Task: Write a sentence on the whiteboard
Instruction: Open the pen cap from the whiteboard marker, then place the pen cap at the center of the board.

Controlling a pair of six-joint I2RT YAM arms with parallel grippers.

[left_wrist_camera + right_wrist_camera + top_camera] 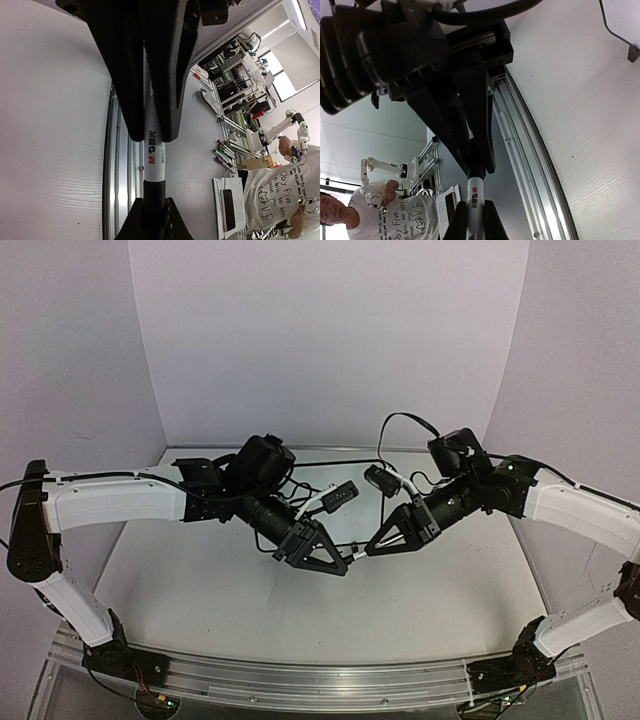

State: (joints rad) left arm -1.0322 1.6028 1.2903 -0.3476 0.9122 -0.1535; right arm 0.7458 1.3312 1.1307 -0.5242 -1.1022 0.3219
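- Clamping the marker (pixel 154 160) by its black end, my left pincer (pixel 341 564) is closed on it.
- My right pincer (pixel 373 548) is closed on the same marker's white barrel, tip to tip with the left, above the table (pixel 250 610).
- Much of the whiteboard (pixel 622 15) shows in the top view, partly hidden by the arms, and a corner of it in the right wrist view, with one black foot, apart from both pincers.

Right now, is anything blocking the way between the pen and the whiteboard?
Nothing visible does. The left gripper and right gripper clamp the marker between them, and only table surface shows between it and the corner of the whiteboard seen from the right wrist.
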